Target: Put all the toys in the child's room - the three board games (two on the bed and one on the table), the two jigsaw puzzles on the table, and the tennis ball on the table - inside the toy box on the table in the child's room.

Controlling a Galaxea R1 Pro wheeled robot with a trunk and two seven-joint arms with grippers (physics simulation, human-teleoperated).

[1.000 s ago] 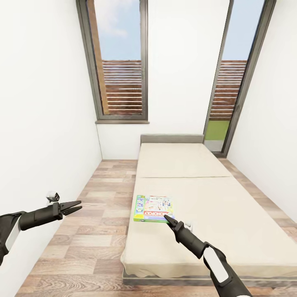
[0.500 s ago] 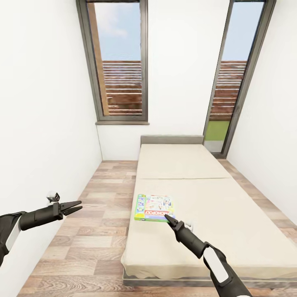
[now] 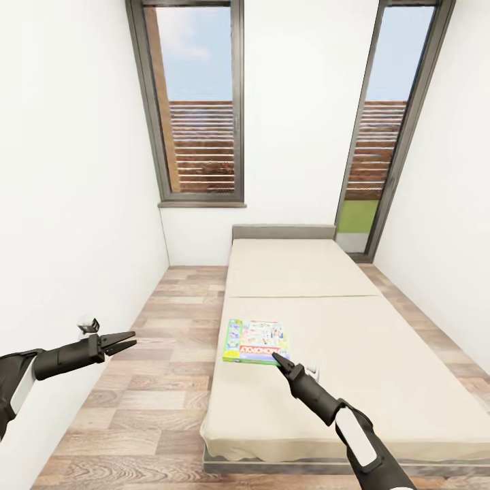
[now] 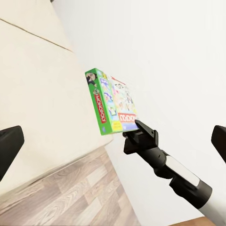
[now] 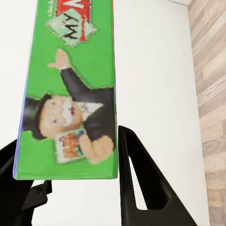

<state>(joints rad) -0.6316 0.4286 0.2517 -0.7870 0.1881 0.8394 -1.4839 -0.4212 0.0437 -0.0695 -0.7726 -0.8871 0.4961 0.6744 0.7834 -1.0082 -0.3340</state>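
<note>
Above the bed, closed right gripper seemingly holds green board game.

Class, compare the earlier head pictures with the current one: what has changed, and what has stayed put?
The right end effector stayed at the board game's near edge, fingers gripping it. The game held above the bed and the left end effector stayed as they were.

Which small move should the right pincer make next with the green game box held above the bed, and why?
Probably keep the right pincer closed and carry the game toward the toy box. Its closed jaws already grip the near edge of the green printed board game box, which is held above the beige mattress bed.
</note>
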